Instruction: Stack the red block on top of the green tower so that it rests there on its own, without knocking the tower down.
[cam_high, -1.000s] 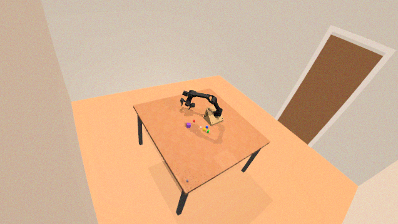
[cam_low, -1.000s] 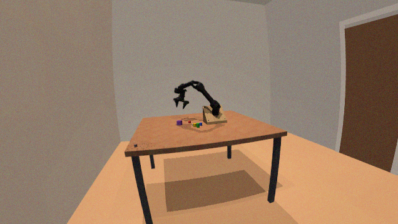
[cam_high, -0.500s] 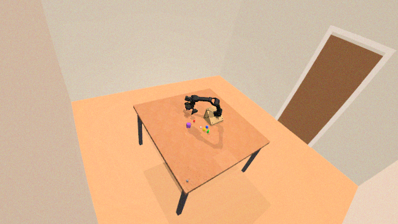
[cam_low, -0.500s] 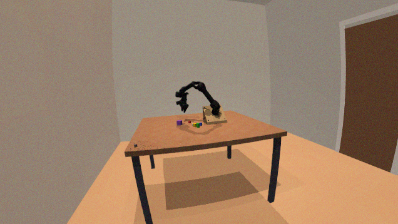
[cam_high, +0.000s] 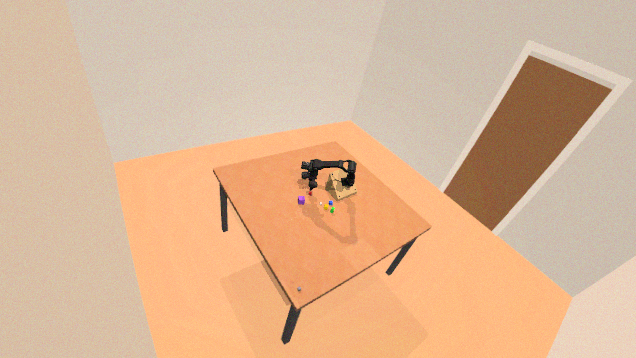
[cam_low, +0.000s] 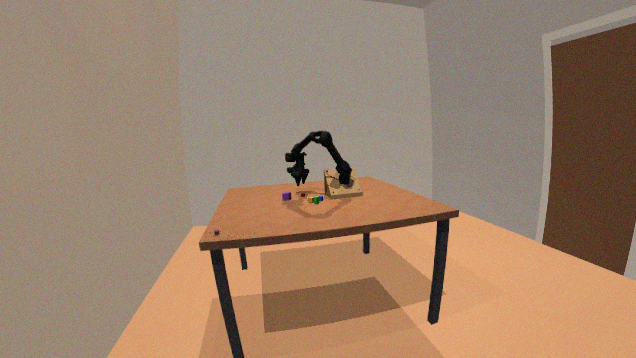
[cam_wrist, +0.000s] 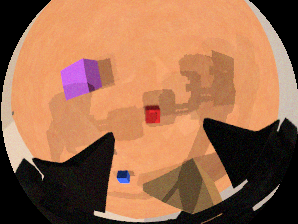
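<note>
Hand (cam_wrist: 156, 156) open above red block (cam_wrist: 152, 115); purple cube (cam_wrist: 80, 78) apart.

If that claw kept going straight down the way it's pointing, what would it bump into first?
Most likely the red block. The open, empty gripper points down at the table, and the wrist view shows the block almost centred between its fingers. Depth is unclear, so it could just miss.
</note>
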